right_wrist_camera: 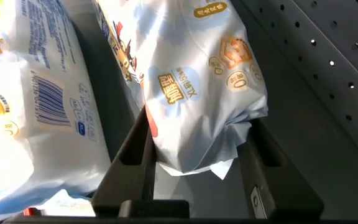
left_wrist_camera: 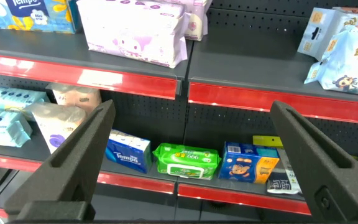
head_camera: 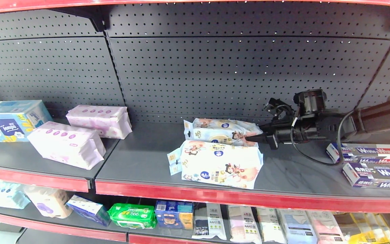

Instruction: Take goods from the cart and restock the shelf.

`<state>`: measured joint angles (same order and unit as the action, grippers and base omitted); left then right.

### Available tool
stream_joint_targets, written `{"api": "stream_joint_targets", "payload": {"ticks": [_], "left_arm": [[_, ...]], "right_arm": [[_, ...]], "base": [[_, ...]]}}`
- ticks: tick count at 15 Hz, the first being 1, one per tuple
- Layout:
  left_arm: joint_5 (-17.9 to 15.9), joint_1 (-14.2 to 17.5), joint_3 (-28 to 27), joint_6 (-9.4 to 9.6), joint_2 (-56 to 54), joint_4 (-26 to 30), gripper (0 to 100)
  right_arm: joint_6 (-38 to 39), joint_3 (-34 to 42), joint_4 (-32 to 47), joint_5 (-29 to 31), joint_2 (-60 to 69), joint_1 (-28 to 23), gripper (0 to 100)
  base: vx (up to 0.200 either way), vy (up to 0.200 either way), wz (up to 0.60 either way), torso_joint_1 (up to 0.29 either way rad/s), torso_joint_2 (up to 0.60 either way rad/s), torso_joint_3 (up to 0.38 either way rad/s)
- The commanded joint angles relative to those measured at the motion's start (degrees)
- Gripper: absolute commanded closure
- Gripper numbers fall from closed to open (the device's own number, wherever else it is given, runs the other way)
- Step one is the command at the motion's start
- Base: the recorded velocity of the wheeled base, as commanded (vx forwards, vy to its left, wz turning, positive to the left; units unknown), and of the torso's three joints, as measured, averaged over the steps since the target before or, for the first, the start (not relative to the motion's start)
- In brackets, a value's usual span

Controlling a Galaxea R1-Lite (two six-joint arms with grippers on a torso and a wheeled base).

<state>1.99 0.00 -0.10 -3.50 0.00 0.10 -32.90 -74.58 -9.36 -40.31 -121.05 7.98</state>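
Right gripper (head_camera: pixel 254 138) pinches the rear pack (head_camera: pixel 220 130) by its end. It lies flat on the shelf (head_camera: pixel 141 152), just behind the front pack (head_camera: pixel 220 164), probably to start a second row. Left gripper (left_wrist_camera: pixel 192 109) hangs spread.

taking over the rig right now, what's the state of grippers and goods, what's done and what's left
Right gripper: shut on the end of the rear cartoon pack, which lies at the back of the middle shelf.
Left gripper: open, empty, held low before the lower shelves.
Done: front cartoon pack lies on the shelf, just ahead of the rear one.
Left: release the rear pack, withdraw, fetch more goods.
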Motion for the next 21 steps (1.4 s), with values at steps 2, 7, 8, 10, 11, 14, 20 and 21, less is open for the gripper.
{"api": "stream_joint_targets", "payload": {"ticks": [2,7,8,10,11,14,20,21], "left_arm": [[0.03,0.00,0.01,-0.02,0.00,-0.01,0],[0.03,0.00,0.01,-0.02,0.00,-0.01,0],[0.03,0.00,0.01,-0.02,0.00,-0.01,0],[0.03,0.00,0.01,-0.02,0.00,-0.01,0],[0.03,0.00,0.01,-0.02,0.00,-0.01,0],[0.03,0.00,0.01,-0.02,0.00,-0.01,0],[0.03,-0.09,0.01,-0.02,0.00,-0.01,0],[0.03,0.00,0.01,-0.02,0.00,-0.01,0]], "right_arm": [[-0.23,0.58,-0.04,0.06,0.03,-0.07,100],[-0.58,1.54,-0.04,0.68,0.03,0.10,100],[-0.58,1.46,-0.04,0.50,0.03,0.10,100],[-0.85,1.90,-0.04,0.32,0.03,0.10,100],[-0.94,1.90,-0.04,0.32,0.03,0.19,100],[-1.11,1.81,-0.04,0.24,-0.06,0.36,0],[-1.20,3.65,0.31,0.32,1.96,-1.13,0],[-1.02,4.36,0.57,0.41,3.10,-2.01,0]], "base": [[0.000,0.000,0.00,0.000,0.00,0.000],[0.000,0.000,0.00,0.000,0.00,0.000],[0.000,0.000,0.00,0.000,0.00,0.000],[0.000,0.000,0.00,0.000,0.00,0.000],[0.000,0.000,0.00,0.000,0.00,0.000],[0.000,0.000,0.00,0.000,0.00,0.000],[0.000,0.000,0.00,0.000,0.00,0.000],[0.000,0.000,0.00,0.000,0.00,0.000]]}}
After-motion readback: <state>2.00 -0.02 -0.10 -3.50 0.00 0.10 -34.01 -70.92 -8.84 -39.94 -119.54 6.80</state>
